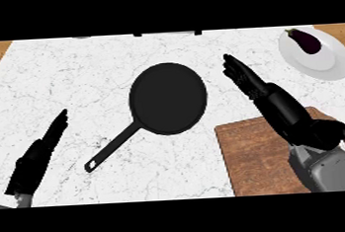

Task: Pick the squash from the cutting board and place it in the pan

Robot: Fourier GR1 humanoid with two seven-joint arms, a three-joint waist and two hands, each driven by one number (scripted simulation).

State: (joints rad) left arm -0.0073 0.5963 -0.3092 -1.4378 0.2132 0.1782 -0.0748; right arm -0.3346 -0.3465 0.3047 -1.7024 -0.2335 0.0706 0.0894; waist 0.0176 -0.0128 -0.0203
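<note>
The black pan (167,97) lies mid-counter, its handle running toward the lower left. At the lower right sits the wooden cutting board (254,155). No squash shows in this view; my right forearm covers part of the board. My right hand (273,100) stretches up and left from over the board, its straight fingertips just right of the pan's rim and holding nothing. At the lower left, my left hand (39,154) rests open with fingers pointing up, well away from the pan.
A white plate (326,63) with a dark purple eggplant (304,39) stands at the back right corner. The white marble counter (71,74) spreads around the pan, with wood edges at far left and right.
</note>
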